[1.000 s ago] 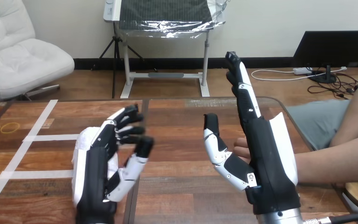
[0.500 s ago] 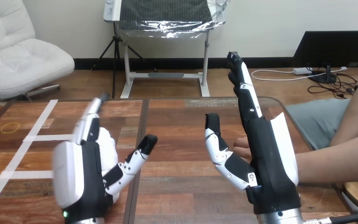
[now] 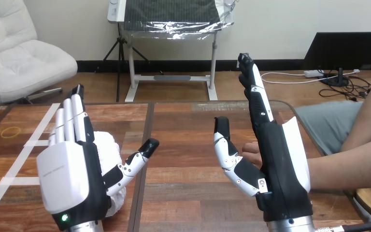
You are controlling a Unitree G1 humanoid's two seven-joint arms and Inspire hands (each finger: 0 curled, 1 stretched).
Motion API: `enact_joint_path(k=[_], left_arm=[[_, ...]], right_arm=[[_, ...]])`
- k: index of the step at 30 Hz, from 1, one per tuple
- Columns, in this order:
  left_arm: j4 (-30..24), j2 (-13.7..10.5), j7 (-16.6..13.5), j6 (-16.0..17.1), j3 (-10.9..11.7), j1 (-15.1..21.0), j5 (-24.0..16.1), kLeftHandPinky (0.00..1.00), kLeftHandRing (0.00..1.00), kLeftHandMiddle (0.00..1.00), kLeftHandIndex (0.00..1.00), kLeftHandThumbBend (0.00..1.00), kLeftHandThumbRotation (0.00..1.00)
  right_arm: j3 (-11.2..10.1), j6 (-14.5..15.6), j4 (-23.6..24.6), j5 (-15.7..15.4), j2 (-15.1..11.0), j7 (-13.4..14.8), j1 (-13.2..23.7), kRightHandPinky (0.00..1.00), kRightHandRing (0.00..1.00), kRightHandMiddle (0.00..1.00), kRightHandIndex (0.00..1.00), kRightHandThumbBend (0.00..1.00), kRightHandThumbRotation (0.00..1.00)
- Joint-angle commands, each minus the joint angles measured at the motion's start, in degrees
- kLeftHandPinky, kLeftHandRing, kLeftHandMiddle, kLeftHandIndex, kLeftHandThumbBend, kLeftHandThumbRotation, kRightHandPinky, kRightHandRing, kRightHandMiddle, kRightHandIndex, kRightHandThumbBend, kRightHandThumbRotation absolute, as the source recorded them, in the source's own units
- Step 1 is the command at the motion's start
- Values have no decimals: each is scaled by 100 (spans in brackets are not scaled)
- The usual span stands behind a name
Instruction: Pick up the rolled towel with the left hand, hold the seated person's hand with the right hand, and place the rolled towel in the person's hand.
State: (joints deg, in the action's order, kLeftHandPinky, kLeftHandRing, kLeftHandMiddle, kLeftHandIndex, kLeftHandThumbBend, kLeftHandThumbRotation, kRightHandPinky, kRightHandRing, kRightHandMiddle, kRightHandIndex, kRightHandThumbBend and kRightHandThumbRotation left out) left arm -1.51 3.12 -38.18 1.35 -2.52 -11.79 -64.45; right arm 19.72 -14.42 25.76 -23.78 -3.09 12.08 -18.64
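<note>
Left hand (image 3: pixel 72 179): raised at the near left of the table (image 3: pixel 188 145), white back shell towards the camera; fingers straight and pointing up, thumb spread out to the right; holds nothing.
Rolled towel (image 3: pixel 108 145): white, lying on the table just behind the left hand, partly hidden by it; it shows above the thumb and again below it. Contact with the palm cannot be judged from this angle.
Right hand (image 3: pixel 280 164): upright and edge-on, fingers straight, thumb out to the left; nothing gripped.
Person's hand (image 3: pixel 251 151): only its fingertips show, past the right hand's palm, between thumb and fingers; no robot finger curls round it.
Person's forearm (image 3: pixel 348 169): comes in from the right edge, behind the right hand.
Tape (image 3: pixel 17 162): white strips on the table's left part.
</note>
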Motion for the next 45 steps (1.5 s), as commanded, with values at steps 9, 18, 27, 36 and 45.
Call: enact_joint_path(k=[9, 18, 27, 36, 45], left_arm=[[-217, -148, 276, -1254, -311, 738, -286, 100, 100, 100, 100, 91, 97], [-17, -306, 568, -1707, -419, 979, -186, 100, 99, 100, 100, 93, 97], [221, -426, 871, -2075, -514, 1210, -53, 99, 98, 99, 100, 95, 97], [577, -516, 1324, -2484, -585, 1511, 81, 99, 95, 97, 100, 98, 99], [974, -547, 1763, -2863, -639, 1853, 429, 99, 92, 94, 100, 100, 100]], right_arm=[[-118, -33, 151, -21, 176, 51, 203, 100, 100, 100, 100, 0, 0], [-175, -70, 128, -10, 141, 39, 243, 100, 100, 100, 100, 0, 0], [-218, -15, 177, -24, 140, 30, 235, 100, 100, 100, 100, 0, 0], [-253, 13, 202, -1, 135, -2, 234, 100, 100, 100, 100, 0, 0], [-282, -5, 212, 35, 138, -44, 236, 100, 100, 100, 100, 0, 0]])
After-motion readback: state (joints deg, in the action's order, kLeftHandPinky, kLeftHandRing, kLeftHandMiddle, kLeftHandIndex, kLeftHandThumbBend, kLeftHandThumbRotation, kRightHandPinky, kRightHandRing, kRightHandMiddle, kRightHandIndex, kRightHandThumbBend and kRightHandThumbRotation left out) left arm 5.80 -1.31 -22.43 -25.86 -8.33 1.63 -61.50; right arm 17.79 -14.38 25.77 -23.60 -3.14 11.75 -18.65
